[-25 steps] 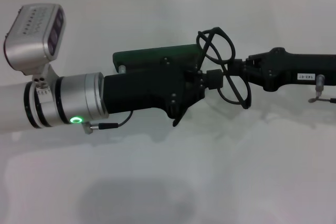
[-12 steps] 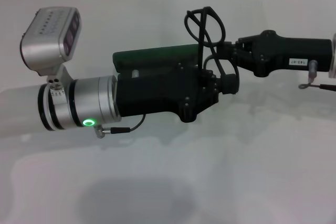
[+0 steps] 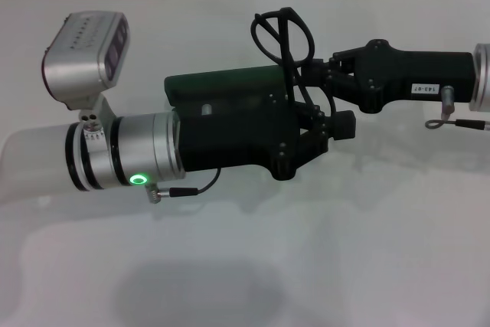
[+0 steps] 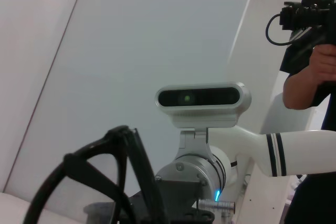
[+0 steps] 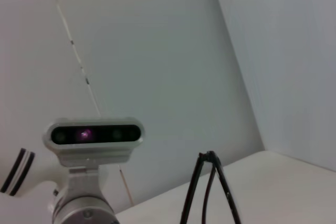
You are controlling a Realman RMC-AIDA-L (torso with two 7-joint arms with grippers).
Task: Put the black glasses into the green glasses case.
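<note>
In the head view my right gripper (image 3: 305, 74) reaches in from the right and is shut on the black glasses (image 3: 288, 44), holding them upright in the air over the right end of the green glasses case (image 3: 222, 82). The case lies on the white table and is mostly hidden under my left arm. I cannot tell whether its lid is up. My left gripper (image 3: 315, 149) hovers just in front of the case with its fingers shut. The glasses also show in the left wrist view (image 4: 128, 156) and in the right wrist view (image 5: 210, 157).
The white table (image 3: 306, 250) stretches in front of the arms, with a wall seam behind. The left wrist view shows my right arm's wrist camera (image 4: 202, 98) and a person (image 4: 310, 72) at the far side. The right wrist view shows my left arm's wrist camera (image 5: 93, 135).
My right gripper has carried the glasses left and farther back, over the case's right end. My left arm has shifted right. The case has not moved.
</note>
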